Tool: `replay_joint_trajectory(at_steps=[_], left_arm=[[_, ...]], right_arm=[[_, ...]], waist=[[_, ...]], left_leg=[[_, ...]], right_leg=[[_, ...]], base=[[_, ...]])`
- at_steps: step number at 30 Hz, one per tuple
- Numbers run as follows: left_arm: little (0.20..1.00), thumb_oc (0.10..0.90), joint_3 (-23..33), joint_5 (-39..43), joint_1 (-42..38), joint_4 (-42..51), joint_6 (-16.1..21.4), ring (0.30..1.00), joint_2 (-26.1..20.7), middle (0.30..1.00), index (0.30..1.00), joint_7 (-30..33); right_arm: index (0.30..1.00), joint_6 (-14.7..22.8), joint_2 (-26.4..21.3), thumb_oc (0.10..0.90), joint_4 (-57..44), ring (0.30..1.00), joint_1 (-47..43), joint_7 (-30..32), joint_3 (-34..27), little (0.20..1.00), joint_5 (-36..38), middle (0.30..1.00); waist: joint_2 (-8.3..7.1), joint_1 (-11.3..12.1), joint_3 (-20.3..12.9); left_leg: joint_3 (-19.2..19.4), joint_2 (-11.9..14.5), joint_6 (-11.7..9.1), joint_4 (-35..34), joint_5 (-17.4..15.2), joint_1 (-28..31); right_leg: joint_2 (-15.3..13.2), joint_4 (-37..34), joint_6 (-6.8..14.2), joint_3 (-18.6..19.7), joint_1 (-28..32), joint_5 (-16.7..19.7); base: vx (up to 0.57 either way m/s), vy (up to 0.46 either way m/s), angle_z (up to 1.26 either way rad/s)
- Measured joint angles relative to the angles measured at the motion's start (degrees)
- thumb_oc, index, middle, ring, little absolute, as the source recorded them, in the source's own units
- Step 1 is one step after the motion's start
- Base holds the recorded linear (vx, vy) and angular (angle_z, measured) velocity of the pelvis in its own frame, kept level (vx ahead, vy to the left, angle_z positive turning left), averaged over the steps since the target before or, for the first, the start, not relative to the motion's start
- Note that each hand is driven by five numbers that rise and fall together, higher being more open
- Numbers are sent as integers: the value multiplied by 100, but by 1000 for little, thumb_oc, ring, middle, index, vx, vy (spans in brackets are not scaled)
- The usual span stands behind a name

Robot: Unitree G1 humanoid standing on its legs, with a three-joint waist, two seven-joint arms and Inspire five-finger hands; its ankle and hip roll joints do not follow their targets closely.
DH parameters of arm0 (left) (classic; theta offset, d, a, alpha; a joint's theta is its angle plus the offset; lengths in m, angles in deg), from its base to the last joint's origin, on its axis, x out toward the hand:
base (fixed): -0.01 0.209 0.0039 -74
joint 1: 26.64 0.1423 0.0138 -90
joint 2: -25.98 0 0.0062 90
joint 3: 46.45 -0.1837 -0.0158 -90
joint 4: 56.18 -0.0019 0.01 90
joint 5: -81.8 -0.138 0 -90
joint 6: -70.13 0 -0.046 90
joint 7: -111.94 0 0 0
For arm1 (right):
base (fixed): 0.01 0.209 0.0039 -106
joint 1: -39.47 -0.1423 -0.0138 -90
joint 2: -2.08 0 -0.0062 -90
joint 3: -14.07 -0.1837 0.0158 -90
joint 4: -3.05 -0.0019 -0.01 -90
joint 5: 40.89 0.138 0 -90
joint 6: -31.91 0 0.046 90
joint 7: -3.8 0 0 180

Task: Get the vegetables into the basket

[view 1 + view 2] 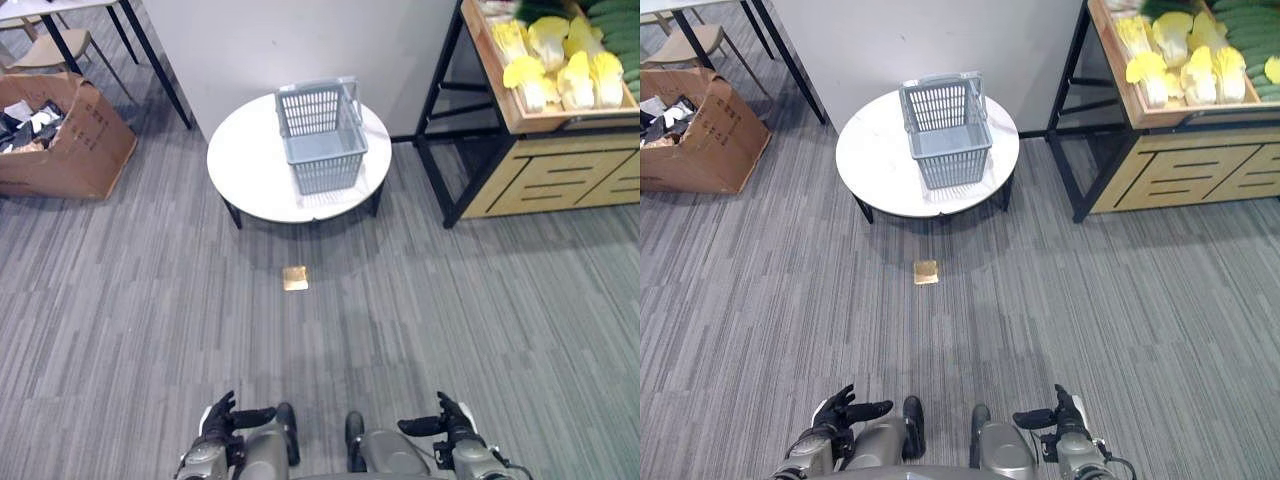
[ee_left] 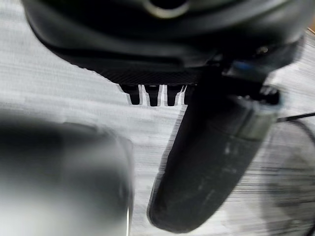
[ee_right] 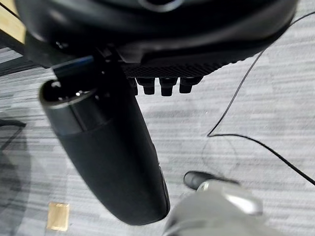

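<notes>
The basket stands on the table; vegetables lie on the shelf to the right, a cardboard box sits to the left.

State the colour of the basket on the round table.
Grey basket, on the white round table; left eye view shows it best.

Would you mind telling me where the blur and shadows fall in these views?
Left wrist view: left hand close and soft, with a blurred grey shape beside it. Right wrist view: right hand sharper, carpet grain clear. Left eye view: basket and round table evenly lit, with a soft shadow on the floor under the table.
</notes>
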Motion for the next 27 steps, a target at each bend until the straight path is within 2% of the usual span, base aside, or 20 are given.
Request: replay_joint_trajectory(at_steps=[2,3,4,5,7,9,10,11,13,14,15,17,18,21,22,23,25,27], left_arm=[[1000,900,-55,-1,-45,61,16,1000,53,1000,1000,-15],[1000,900,-70,0,1,53,15,1000,71,1000,1000,4],[1000,900,-152,0,16,60,22,1000,92,1000,1000,4],[1000,900,-220,-2,-4,44,36,1000,94,1000,1000,-11],[1000,900,-146,9,-72,21,20,1000,101,1000,1000,16],[1000,900,-76,6,78,-30,6,1000,138,1000,1000,11],[1000,900,-84,5,88,-15,12,1000,180,1000,1000,11],[1000,900,-97,0,64,20,15,1000,181,1000,1000,5],[1000,900,-102,0,52,104,19,1000,118,1000,1000,3],[1000,900,-104,1,27,111,14,1000,97,1000,1000,6],[1000,900,-99,1,-12,124,13,1000,77,1000,1000,6],[1000,900,-87,2,-17,145,16,1000,62,1000,1000,13],[1000,900,-46,3,-10,135,14,1000,15,1000,1000,18],[1000,900,-39,3,-1,134,6,1000,-39,1000,1000,15],[1000,900,-62,2,35,110,-1,1000,-39,1000,1000,13],[1000,900,-59,-1,37,108,-16,1000,-30,1000,1000,14],[1000,900,-46,-2,148,115,-21,1000,-32,1000,1000,15],[1000,900,-41,0,169,94,-55,1000,-28,1000,1000,19]], right_arm=[[1000,-35,-94,900,2,1000,8,32,-19,1000,9,1000],[1000,-37,-151,900,4,1000,64,44,33,1000,5,1000],[1000,-32,-174,900,7,1000,120,69,57,1000,-2,1000],[1000,-52,-248,900,11,1000,106,74,38,1000,-2,1000],[1000,-59,-268,900,101,1000,41,64,50,1000,-25,1000],[1000,-11,-279,900,-61,1000,125,75,45,1000,-26,1000],[1000,9,-300,900,-137,1000,135,82,41,1000,-25,1000],[1000,1,-255,900,-139,1000,143,81,49,1000,-26,1000],[1000,-8,-117,900,-156,1000,90,77,43,1000,-26,1000],[1000,-5,-52,900,-214,1000,98,75,46,1000,-28,1000],[1000,-2,25,900,-248,1000,84,74,49,1000,-29,1000],[1000,-8,94,900,-269,1000,39,75,45,1000,-30,1000],[1000,12,178,900,-291,1000,-55,61,48,1000,-32,1000],[1000,37,190,900,-404,1000,-145,71,52,1000,-33,1000],[1000,31,189,900,-463,1000,-172,66,56,1000,-43,1000],[1000,30,188,900,-546,1000,-142,47,39,1000,-31,1000],[1000,58,149,900,-765,1000,-86,65,58,1000,-46,1000],[1000,66,161,900,-828,1000,-89,62,44,1000,-29,1000]], waist=[[85,4,66],[164,-2,92],[176,11,93],[251,41,109],[290,112,200],[324,79,179],[448,64,116],[382,39,132],[230,127,132],[202,128,125],[191,140,123],[189,152,125],[199,164,129],[192,174,127],[199,194,131],[204,173,138],[203,130,104],[190,113,98]], left_leg=[[-48,107,35,-649,91,53],[-172,220,-30,-1108,152,147],[-279,196,-85,-1465,121,161],[-353,184,-74,-1718,157,174],[-461,129,7,-1568,178,157],[-272,60,153,-1541,258,389],[-207,72,181,-1512,280,444],[-126,-54,419,-1655,259,579],[124,-235,634,-1760,209,673],[155,-334,645,-1766,194,695],[189,-449,768,-1788,94,762],[252,-520,825,-1839,56,871],[337,-547,938,-1877,-57,1008],[395,-635,1084,-1839,-311,1138],[431,-664,1188,-1944,-371,1333],[427,-672,1256,-1994,-418,1444],[454,-671,1251,-1980,-507,1535],[456,-648,1164,-1977,-569,1613]], right_leg=[[23,-153,1,28,17,135],[123,-340,50,149,124,281],[158,-515,78,206,185,368],[160,-624,75,245,223,404],[206,-796,71,456,372,502],[193,-899,111,645,583,496],[193,-877,164,719,597,419],[74,-665,284,807,510,272],[-148,-405,414,939,346,109],[-248,-287,421,885,291,79],[-350,-140,463,868,268,65],[-421,87,507,844,215,4],[-484,613,539,647,35,-45],[-602,1373,552,412,-243,-34],[-794,2310,543,-52,-631,38],[-897,2681,538,-213,-827,-102],[-1038,2433,553,-436,-1016,-226],[-1121,1201,700,-658,-1180,-49]], base=[[190,163,-16],[319,282,-22],[317,307,-28],[275,336,-42],[174,255,-66],[109,220,-67],[170,345,-43],[124,249,-31],[84,191,-39],[105,226,-26],[124,226,-9],[114,235,-16],[110,258,-25],[150,220,-19],[220,132,-20],[226,68,-18],[246,-17,-10],[357,-73,-1]])
